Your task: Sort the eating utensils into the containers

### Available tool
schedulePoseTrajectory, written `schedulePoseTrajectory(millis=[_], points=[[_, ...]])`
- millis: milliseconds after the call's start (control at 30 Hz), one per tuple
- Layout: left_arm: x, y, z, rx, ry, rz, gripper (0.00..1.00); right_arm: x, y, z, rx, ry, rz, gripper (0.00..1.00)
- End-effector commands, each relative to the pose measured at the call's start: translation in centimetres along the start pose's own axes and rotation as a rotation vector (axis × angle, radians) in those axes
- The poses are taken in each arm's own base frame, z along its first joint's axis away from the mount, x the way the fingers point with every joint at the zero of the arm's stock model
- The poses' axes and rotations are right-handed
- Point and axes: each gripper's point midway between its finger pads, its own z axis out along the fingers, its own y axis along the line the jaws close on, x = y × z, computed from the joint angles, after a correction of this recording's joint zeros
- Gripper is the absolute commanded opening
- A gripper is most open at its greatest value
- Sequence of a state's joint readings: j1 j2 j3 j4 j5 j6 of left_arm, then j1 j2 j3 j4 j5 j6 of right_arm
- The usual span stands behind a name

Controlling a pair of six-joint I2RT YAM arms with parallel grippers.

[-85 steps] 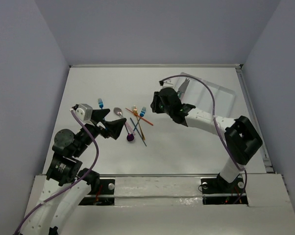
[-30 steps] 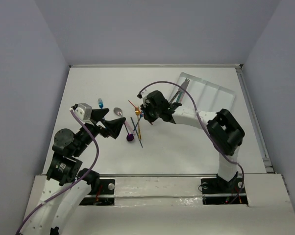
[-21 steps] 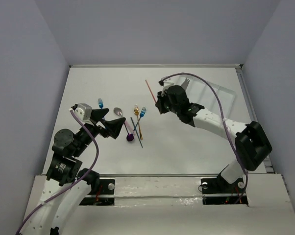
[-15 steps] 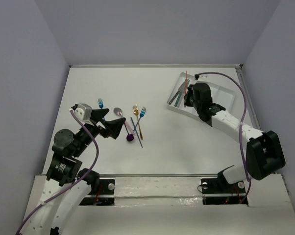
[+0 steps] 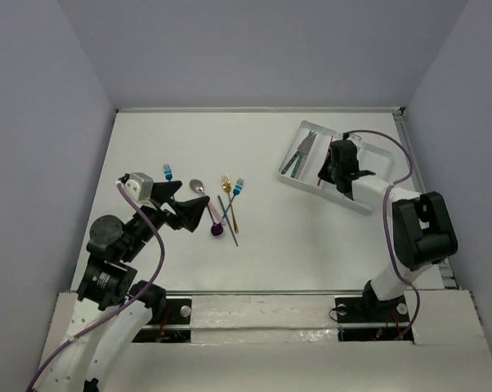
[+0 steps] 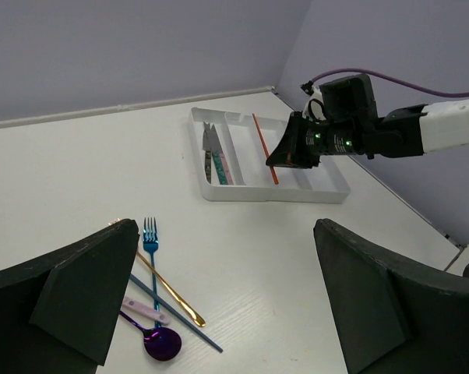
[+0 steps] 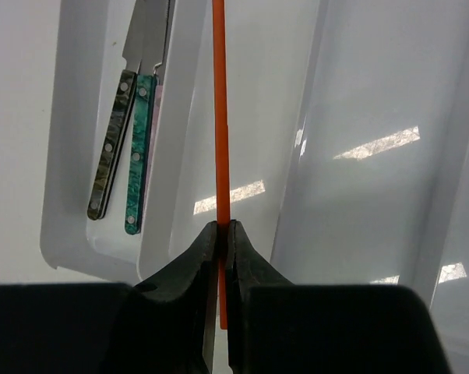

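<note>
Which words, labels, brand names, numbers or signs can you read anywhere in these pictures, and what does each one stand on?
None can be read.
The tray, the knives in it, the red utensil held by the right gripper, and the blue fork and purple spoon on the table show no print.
The small green lights on that gripper are not letters.

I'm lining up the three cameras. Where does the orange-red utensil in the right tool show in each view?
Top external: the orange-red utensil is a faint sliver over the tray, at the right tool's left edge.
Left wrist: a slanted line above the tray, near the centre.
Right wrist: a vertical line up the middle, pinched at the bottom.
Shared landmark: the knives in the tray's end compartment beside it.
</note>
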State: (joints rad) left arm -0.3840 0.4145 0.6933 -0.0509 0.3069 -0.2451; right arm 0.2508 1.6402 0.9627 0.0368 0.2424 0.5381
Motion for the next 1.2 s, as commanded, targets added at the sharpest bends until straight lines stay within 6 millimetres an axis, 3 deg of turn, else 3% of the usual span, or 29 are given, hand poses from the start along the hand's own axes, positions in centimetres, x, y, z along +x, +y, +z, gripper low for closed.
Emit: schedulePoseTrajectory(millis=[0,167,233,267,300,400,533,600,667,700,833,867,933,1033,1067,1167], points=[[-1.1,-0.4,-0.1,0.019,-0.040,0.014,0.99,-3.0,2.3,1.3,-0.079,-0.062,0.070,0.02],[-1.0,-0.4,0.0,0.021,-0.037,0.014,0.99,-3.8,2.6,1.6,-0.076,-0.086,0.075,0.09],[-1.1,-0.5,-0.1,0.021,-0.039,0.014,0.99,-4.0,2.6,1.7,-0.074,-0.091,0.079,0.22],[-1.1,-0.5,-0.1,0.021,-0.039,0.014,0.99,-4.1,2.7,1.8,-0.073,-0.089,0.079,0.36],[-1.0,-0.4,0.0,0.021,-0.037,0.014,0.99,-4.5,2.9,1.8,-0.074,-0.093,0.076,0.45],[-1.0,-0.4,0.0,0.021,-0.036,0.013,0.99,-4.3,2.8,1.5,-0.075,-0.080,0.055,0.61],[-1.1,-0.5,-0.1,0.021,-0.039,0.014,0.99,-4.4,3.7,-0.1,-0.148,-0.080,0.023,0.63],[-1.1,-0.4,-0.1,0.018,-0.038,0.015,0.99,-2.7,7.0,-2.1,-0.254,-0.057,-0.047,0.62],[-1.1,-0.3,-0.1,0.014,-0.040,0.017,0.99,-0.1,8.7,-3.5,-0.259,-0.028,-0.129,0.60],[-1.2,-0.3,-0.2,0.010,-0.044,0.017,0.99,2.3,11.6,-5.5,-0.322,-0.011,-0.207,0.56],[-1.2,-0.1,-0.1,0.001,-0.044,0.018,0.99,7.1,15.6,-9.3,-0.425,0.019,-0.302,0.47],[-1.2,-0.1,-0.1,0.000,-0.042,0.016,0.99,8.7,17.3,-10.8,-0.472,0.034,-0.335,0.43],[-1.2,0.0,0.0,-0.003,-0.042,0.018,0.99,11.4,18.8,-12.0,-0.488,0.070,-0.401,0.41],[-1.2,0.0,0.0,-0.005,-0.041,0.018,0.99,13.0,21.4,-13.4,-0.524,0.079,-0.477,0.36],[-1.2,0.0,0.0,-0.005,-0.041,0.018,0.99,15.2,21.6,-13.6,-0.519,0.115,-0.531,0.35],[-1.2,0.0,-0.1,-0.006,-0.044,0.019,0.99,17.4,22.6,-13.2,-0.503,0.150,-0.595,0.30]])
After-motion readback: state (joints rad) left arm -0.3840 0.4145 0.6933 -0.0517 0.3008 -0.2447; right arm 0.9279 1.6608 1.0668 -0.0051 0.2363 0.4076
